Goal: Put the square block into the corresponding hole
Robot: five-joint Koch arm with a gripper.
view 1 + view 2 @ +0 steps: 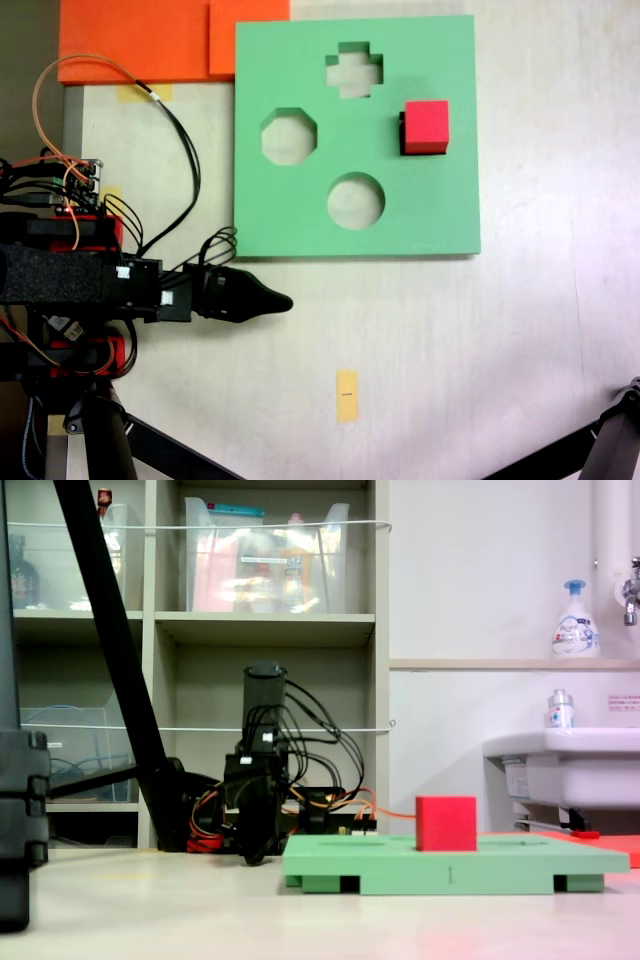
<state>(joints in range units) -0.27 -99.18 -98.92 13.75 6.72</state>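
Small bright red foam cube seated in the square cutout of the flat green foam board, near the board's right edge in the top-down fixed view; only a dark sliver of the cutout visible at the cube's left side, the rest covered. From the low fixed view, cube standing well proud of the board's top face, lower portion hidden. Cross-shaped cutout toward the board's top edge, octagonal cutout toward its left edge, round cutout toward its bottom edge, all open to the pale desk beneath. Orange foam sheets at the desk's top left corner, cropped by the frame, touching the board's top left corner. Small yellow tape strip near the desk's bottom edge. Black gripper just off the board's bottom left corner, clear of board and cube, pointing right; single tapered tip visible, jaws overlapping, so spread or pressed together not determinable. In the low fixed view, gripper hanging tip-down to the left of the board, partly masked by cables.
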